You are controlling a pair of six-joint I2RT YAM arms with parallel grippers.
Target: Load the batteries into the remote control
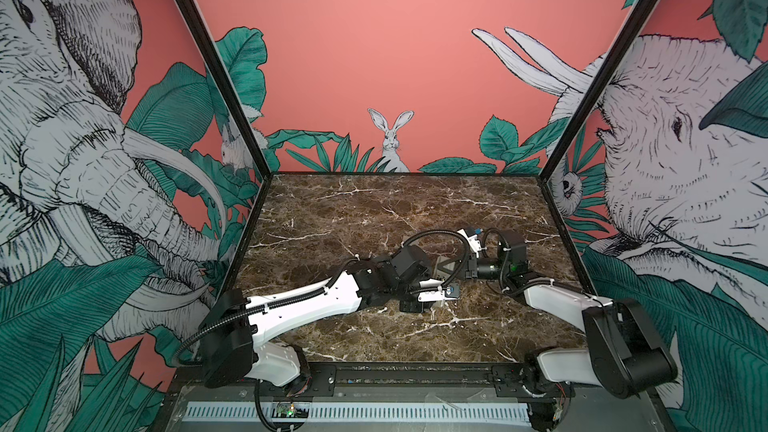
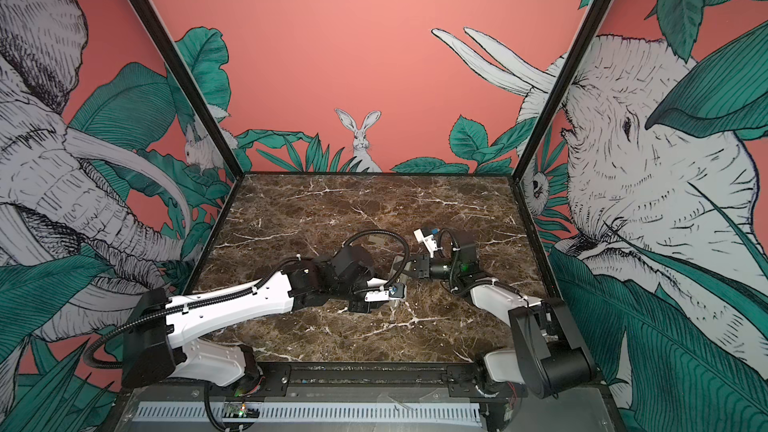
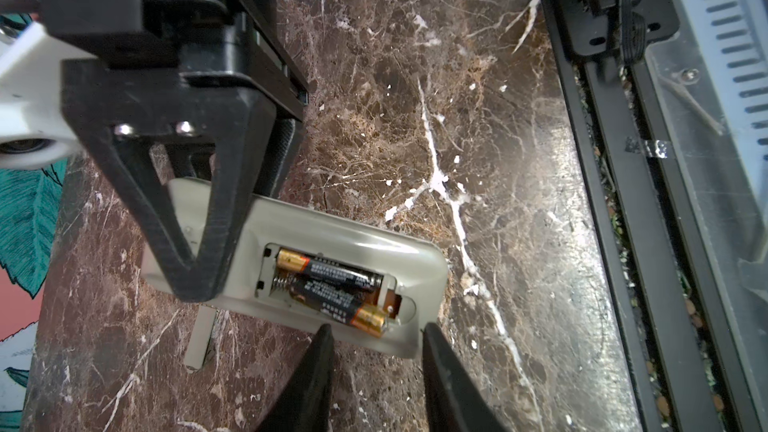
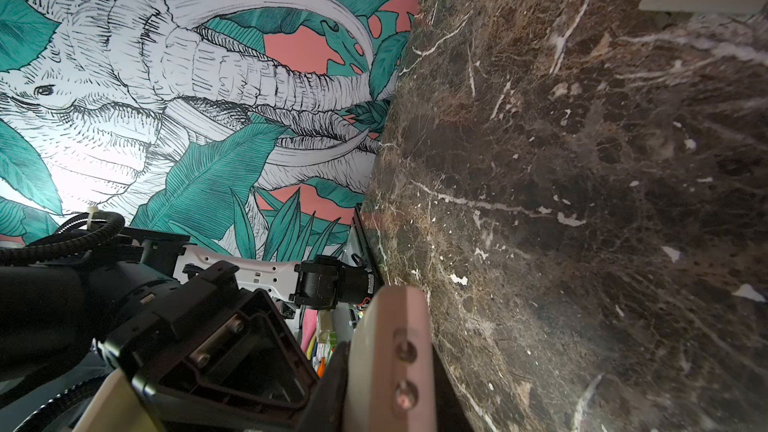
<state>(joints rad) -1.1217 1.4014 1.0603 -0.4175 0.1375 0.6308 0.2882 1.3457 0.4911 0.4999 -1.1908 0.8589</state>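
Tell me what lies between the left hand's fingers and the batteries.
Only the remote's narrow rim, seen in the left wrist view; the left hand's tips flank it close beside the batteries.

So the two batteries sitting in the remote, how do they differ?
The near battery, beside the left gripper, seems to ride up on the recess rim at its copper end; the far battery lies flat. The near battery's copper end points opposite to the far battery's. Both are black, side by side in the remote control.
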